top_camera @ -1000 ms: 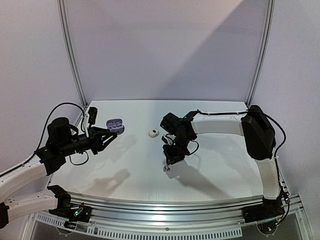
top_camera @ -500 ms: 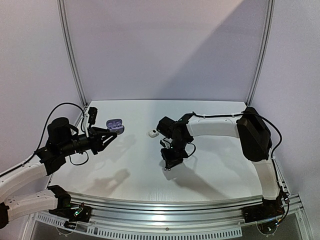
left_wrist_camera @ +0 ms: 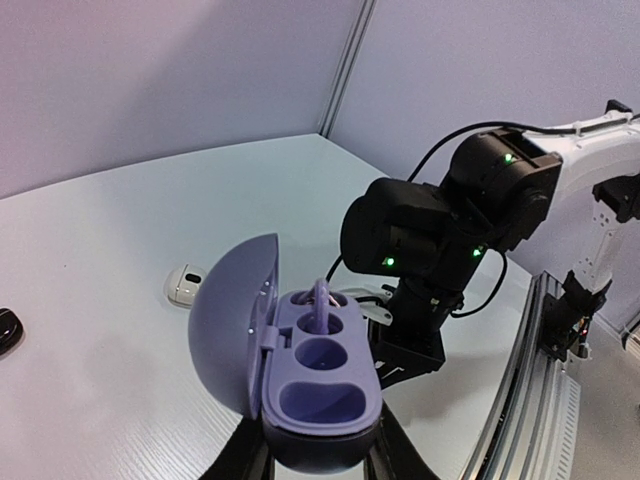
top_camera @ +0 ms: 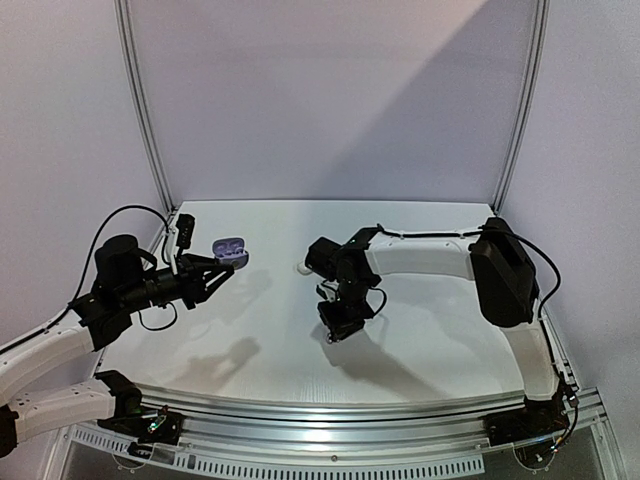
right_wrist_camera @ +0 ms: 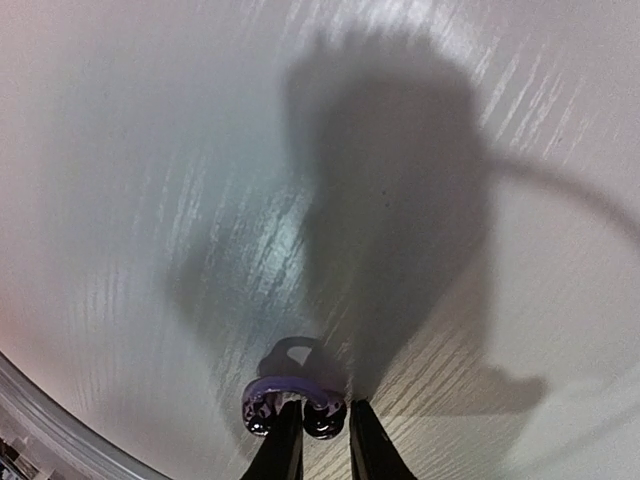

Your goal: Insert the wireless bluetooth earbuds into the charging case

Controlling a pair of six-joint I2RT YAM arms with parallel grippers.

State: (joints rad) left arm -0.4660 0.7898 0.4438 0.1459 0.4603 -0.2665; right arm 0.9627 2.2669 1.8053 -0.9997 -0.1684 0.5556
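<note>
Left jaws are closed snug on the bottom of a purple charging case (left_wrist_camera: 322,400), holding it in the air over the table's (top_camera: 440,340) left side, nearer the far edge. The lid is swung open to one side (hinge on the left in the wrist view). Three wells show inside. The farthest has a purple earbud (left_wrist_camera: 322,300) seated w/ its stem sticking up; the other two are bare.

Right jaws are nearly closed, pinching a second purple earbud (right_wrist_camera: 293,400) at the very tips, low over the table's middle and a bit toward the near edge. Can't tell if that bud is touching the surface or just off it. In the overhead view it's just a small shiny bit at the right jaws' tips.

A small white piece (left_wrist_camera: 185,285) lies on the table btw. the two arms, beyond the right jaws and toward the far edge (case or bud, too small to say). A black bit (left_wrist_camera: 5,328) sits by the left edge, cut off by the frame.
</note>
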